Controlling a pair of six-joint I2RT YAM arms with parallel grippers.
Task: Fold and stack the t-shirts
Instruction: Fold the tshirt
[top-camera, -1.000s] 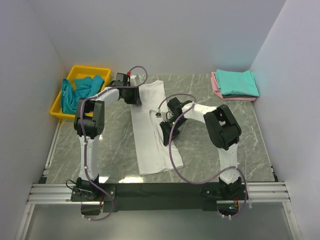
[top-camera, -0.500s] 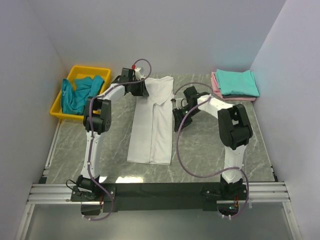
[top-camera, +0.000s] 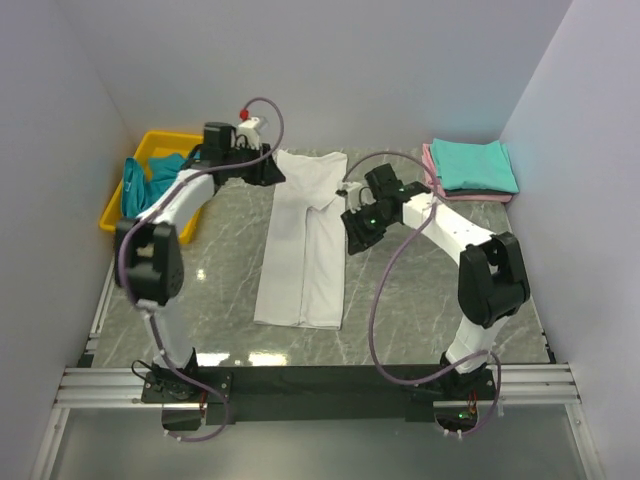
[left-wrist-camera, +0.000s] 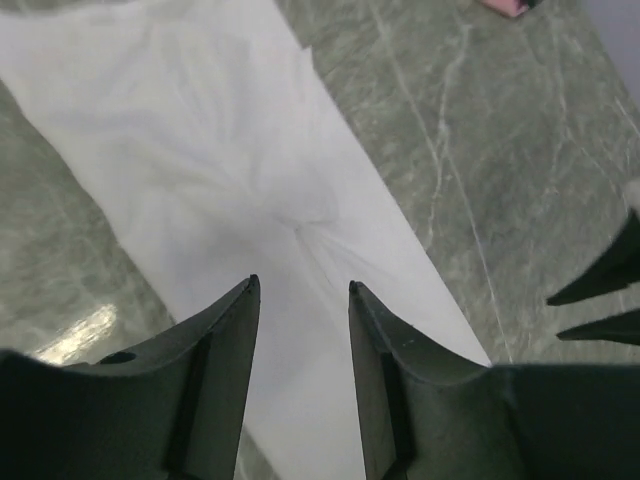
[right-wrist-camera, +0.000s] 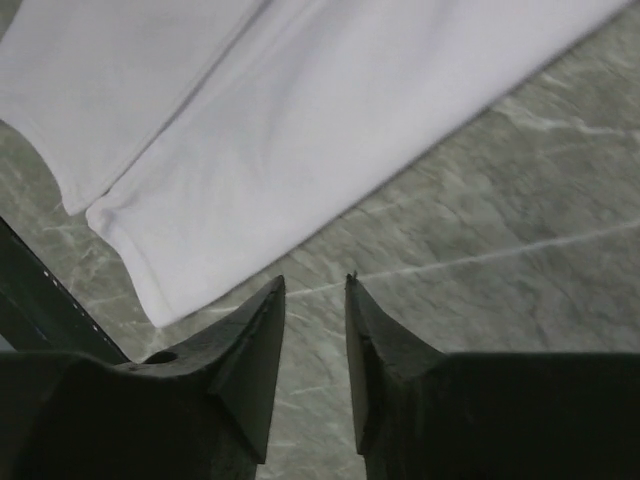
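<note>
The white t-shirt lies flat on the tabletop beside the yellow tray, folded lengthwise into a long narrow strip. A teal t-shirt sits crumpled in the tray. A folded stack of teal over pink lies at the opposite end of the tabletop from the tray.

Left gripper: jaws spread, nothing between them, above the strip's far end on the tray side. Right gripper: jaws slightly apart and empty, just off the strip's edge away from the tray.

Assessment: the lengthwise fold appears complete and the cloth released. The next move likely calls for pinching both corners of one short end and carrying it over the other.

Compared with half a second ago, both grippers have lifted off the cloth, the left drawing back toward the tray. The strip is unchanged. A second ago it lay skewed.
</note>
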